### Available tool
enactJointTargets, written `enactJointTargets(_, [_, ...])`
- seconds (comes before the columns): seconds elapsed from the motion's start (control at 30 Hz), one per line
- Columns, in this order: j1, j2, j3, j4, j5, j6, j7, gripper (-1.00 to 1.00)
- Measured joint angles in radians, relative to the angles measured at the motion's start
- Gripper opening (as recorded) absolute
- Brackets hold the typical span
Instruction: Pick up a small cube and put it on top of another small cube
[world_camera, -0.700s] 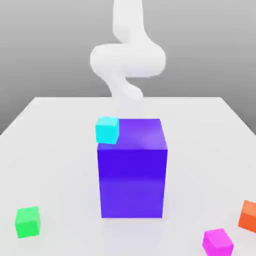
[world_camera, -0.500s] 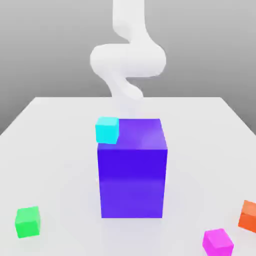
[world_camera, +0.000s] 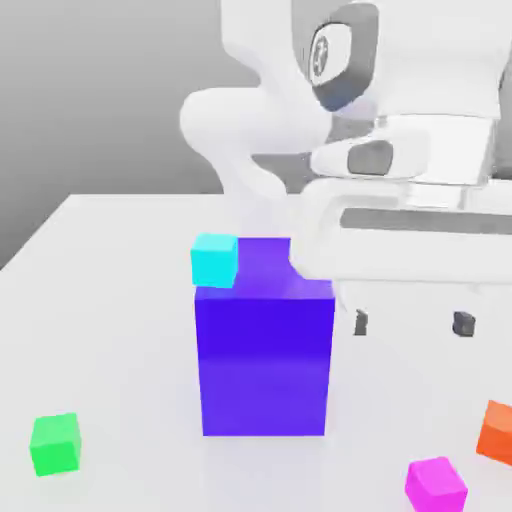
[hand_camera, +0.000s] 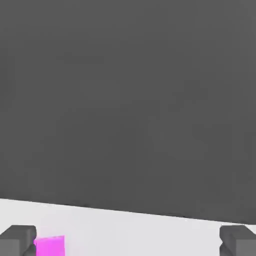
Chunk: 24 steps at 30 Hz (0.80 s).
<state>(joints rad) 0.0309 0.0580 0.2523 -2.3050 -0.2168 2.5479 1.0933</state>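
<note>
I have the gripper hanging in the air with its fingers spread wide and nothing between them; in the exterior view I see the two dark fingertips well apart, above the white table. The small cube, the magenta-pink one, sits on the table below the fingers and nearer the camera, well clear of both tips and not touched. From the hand view the same small cube shows just beside one finger pad, while the other pad sits far across from it.

Just to the exterior view's left of the fingers stands the big blue-purple block, tall enough that its top reaches about the fingertips' level; it is the nearest bulky thing to the hand, and the white body of the hand overlaps the block's upper corner in that view. A cyan cube shows at the block's far top corner, on the side away from the fingers. An orange cube lies on the table below the fingers toward the exterior view's right, near the pink one but apart from it. A green cube rests nearer the camera than the block and to its left in the exterior view, well apart from the fingers
</note>
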Motion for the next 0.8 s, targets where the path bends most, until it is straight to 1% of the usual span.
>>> enactJointTargets(0.27, [0.06, 0.277, 0.03, -0.005, -0.005, 0.093, 0.051, 0.0])
enactJointTargets(0.4, [0.108, 0.422, -0.018, 0.023, -0.058, 0.191, 0.096, 0.0])
enactJointTargets(0.43, [0.121, 0.453, -0.034, 0.03, -0.072, 0.215, 0.106, -1.0])
enactJointTargets(0.63, [0.127, 0.469, -0.042, 0.034, -0.079, 0.227, 0.111, -1.0])
enactJointTargets(0.7, [0.112, 0.435, -0.023, 0.025, -0.064, 0.201, 0.1, -1.0])
enactJointTargets(0.8, [0.079, 0.336, 0.018, 0.001, -0.012, 0.127, 0.062, -1.0])
